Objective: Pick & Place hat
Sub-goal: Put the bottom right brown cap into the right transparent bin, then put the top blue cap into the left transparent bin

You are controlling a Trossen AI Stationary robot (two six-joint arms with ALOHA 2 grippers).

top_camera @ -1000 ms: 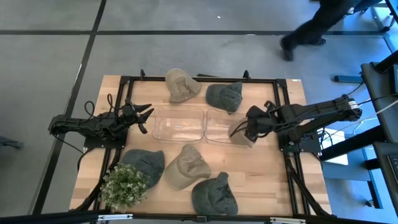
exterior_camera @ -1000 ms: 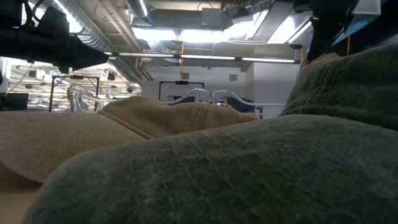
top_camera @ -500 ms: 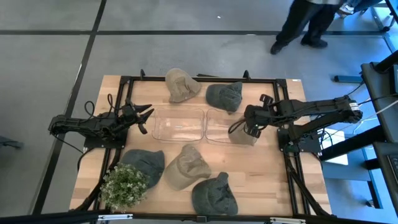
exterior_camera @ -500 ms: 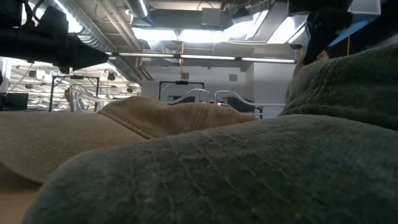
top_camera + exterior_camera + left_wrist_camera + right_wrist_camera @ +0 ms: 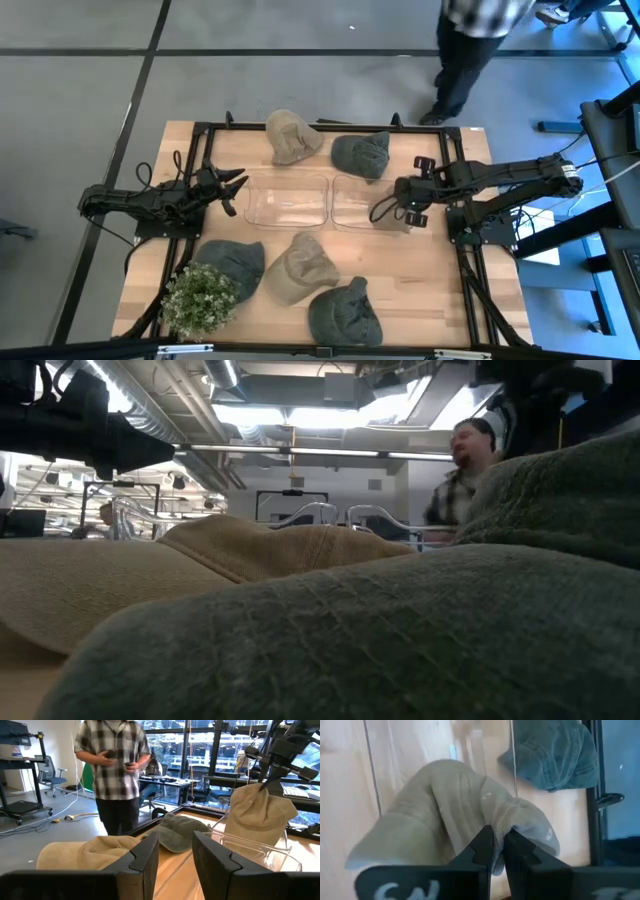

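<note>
Our right gripper (image 5: pixel 495 851) is clenched on a fold of the tan hat (image 5: pixel 450 815), which hangs from our fingers (image 5: pixel 405 208) at the near edge of the right bin (image 5: pixel 352 203). Only a pinch of cloth is held, so it could slip out, or the brim could snag the bin's rim. Farther off, our left gripper (image 5: pixel 175 855) waits with parted, empty fingers beside the left bin (image 5: pixel 288 201).

1. We see a tan hat (image 5: pixel 460 815) hanging crumpled, pinched at its crown, above the right clear bin's (image 5: pixel 352 203) outer edge.
2. Five other hats lie flat on the table.
</note>
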